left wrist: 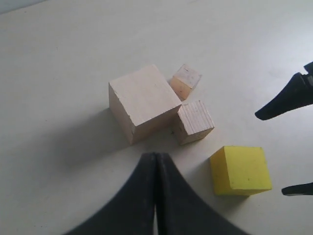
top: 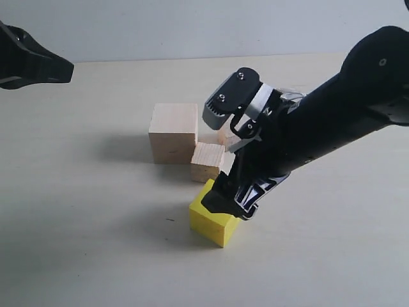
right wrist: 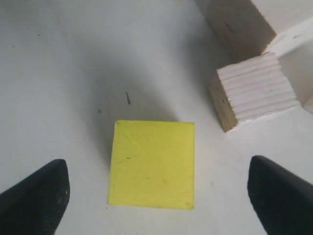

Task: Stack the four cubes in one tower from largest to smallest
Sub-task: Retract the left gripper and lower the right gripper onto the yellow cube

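- While no cube sits on another yet, the left gripper [left wrist: 155,156] hangs at the far left, well apart from the cubes, its fingers pressed together on nothing.
- Further right, the large cube [top: 173,132], the pale wooden base for the tower, stands on the table [top: 83,256] with its top bare.
- At its near right corner sits the medium cube [top: 207,161], just beside it; whether they touch I cannot tell.
- Behind that, the small cube [left wrist: 186,81] lies close to the large cube's right side, mostly hidden by the right arm in the exterior view.
- Nearest of all, the yellow cube [top: 213,222] rests alone on the table, apart from the wooden three.
- Over it hovers the right gripper [top: 234,203], fingers spread wide on either side, clamping nothing.
- By my judgement the stacking has not begun: yellow onto large, then medium, then small.
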{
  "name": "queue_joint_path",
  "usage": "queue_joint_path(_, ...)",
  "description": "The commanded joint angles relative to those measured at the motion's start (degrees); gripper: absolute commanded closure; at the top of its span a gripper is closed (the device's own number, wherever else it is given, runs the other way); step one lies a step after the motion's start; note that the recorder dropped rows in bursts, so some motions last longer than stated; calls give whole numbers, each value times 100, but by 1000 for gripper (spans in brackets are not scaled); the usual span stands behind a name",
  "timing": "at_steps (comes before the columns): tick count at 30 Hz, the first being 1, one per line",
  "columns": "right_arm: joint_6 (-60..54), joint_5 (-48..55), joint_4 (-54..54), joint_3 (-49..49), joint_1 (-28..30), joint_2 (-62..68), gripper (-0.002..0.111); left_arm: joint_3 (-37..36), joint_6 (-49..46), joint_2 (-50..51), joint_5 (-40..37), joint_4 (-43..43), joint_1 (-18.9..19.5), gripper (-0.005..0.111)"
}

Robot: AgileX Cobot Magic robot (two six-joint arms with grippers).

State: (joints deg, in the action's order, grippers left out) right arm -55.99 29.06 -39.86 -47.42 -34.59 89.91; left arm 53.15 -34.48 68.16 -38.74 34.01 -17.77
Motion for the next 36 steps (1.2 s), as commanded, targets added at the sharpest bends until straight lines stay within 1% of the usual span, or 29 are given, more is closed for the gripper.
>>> queue_joint_path(1,11,-97,-67,-52,-8,224,13,-30,46,-41,15,72,17,107)
queue_joint_path(8,18,-27,-79,-52,-8,500,13,-30,46,-41,15,72,17,107)
queue_joint_path(13,5,-27,-323,-52,-8,632,13,-30,46,-41,5,71,17,107)
queue_joint_path(23,5,-113,-337,-52,-8,853,13,-30,46,-41,8,83,17,107)
queue_joint_path(28,-122,-200,-667,-52,-8,1082,14,-30,46,-41,8,83,17,107)
queue_joint_path(31,-122,-200,-679,-52,-8,1092,14,-30,46,-41,8,83,17,107)
queue_joint_path(33,-122,-200,-666,-52,-8,1092,23,-30,46,-41,-10,83,17,107)
queue_joint_path(36,-122,-200,-666,-52,-8,1092,48,-30,46,-41,-67,83,17,107)
